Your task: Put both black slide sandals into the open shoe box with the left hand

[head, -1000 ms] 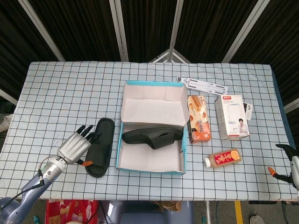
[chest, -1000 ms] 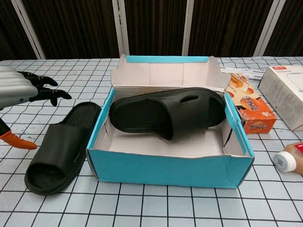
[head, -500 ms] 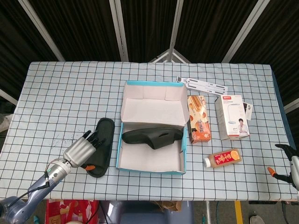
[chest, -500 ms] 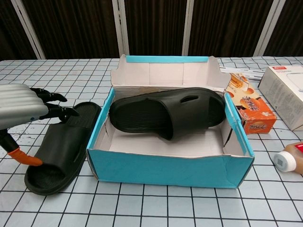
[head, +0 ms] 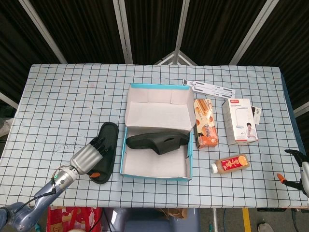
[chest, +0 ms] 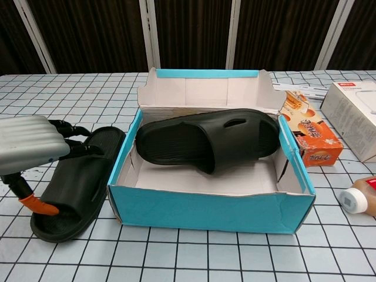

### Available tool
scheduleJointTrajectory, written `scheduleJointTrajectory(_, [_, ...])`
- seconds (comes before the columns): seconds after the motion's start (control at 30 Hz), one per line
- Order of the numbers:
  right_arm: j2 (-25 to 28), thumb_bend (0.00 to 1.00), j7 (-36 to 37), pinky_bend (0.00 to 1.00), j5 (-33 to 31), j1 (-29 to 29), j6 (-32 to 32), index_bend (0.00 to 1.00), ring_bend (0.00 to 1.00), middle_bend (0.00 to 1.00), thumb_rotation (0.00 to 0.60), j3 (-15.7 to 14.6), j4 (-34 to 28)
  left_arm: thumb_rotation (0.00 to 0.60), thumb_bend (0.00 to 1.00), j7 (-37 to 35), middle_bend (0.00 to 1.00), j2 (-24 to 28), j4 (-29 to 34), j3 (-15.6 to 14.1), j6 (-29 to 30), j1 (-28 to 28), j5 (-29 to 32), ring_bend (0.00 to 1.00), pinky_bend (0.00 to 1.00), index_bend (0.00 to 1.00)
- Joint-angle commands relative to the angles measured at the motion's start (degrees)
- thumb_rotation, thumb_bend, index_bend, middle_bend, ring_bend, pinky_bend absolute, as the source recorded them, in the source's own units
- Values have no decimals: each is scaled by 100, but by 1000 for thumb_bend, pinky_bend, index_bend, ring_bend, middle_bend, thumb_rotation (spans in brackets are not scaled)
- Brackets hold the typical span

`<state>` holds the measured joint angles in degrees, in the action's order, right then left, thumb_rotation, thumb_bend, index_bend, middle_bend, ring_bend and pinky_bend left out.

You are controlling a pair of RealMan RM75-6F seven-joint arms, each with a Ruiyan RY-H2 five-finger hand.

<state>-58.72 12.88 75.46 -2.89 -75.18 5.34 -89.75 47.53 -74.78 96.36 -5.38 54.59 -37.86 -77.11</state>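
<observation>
One black slide sandal (head: 157,141) (chest: 205,138) lies inside the open blue shoe box (head: 154,175) (chest: 211,211), propped against its back wall. The other sandal (head: 108,137) (chest: 88,176) lies on the table just left of the box. My left hand (head: 87,157) (chest: 29,144) is low over this sandal's near end. Its dark fingers reach across the strap and its orange-tipped thumb sits at the near edge. No firm grip on the sandal shows. My right hand (head: 295,169) shows only at the far right edge, fingers apart, holding nothing.
Right of the shoe box lie an orange snack box (head: 205,129) (chest: 308,132), a white carton (head: 240,121) (chest: 355,103) and an orange drink bottle (head: 230,163) (chest: 359,197) on its side. A white strip (head: 210,88) lies behind the box.
My left hand has moved right and down, from beside the outer sandal to over its near end, with the thumb now against the sole edge. Both sandals stay put.
</observation>
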Motion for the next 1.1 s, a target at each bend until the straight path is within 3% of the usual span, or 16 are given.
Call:
scheduleJointTrajectory(0.03, [4,233,17,213,12,14,-23,259,260,254,600,-3,1,284,206,98,252,-50,-53,7,1,-2,31,52,140,41])
scheduleJointTrajectory(0.23, [1,233,41,213,61,13,-34,259,260,254,600,-15,9,306,290,379,297,-137,-162,-4,47,-16,-42,52,140,36])
scheduleJointTrajectory(0.57, [15,233,89,213,58,17,-22,259,260,254,600,-19,16,530,441,552,337,-175,-208,29,36,-53,-36,51,140,73])
scheduleJointTrajectory(0.8, [17,234,123,213,63,21,-27,259,260,254,600,-17,35,537,471,766,337,119,64,5,348,37,-214,52,140,77])
scheduleJointTrajectory(1.1, [13,233,104,213,102,21,-50,259,261,254,600,-28,3,540,483,1438,336,1239,1134,-105,1065,389,-285,52,140,85])
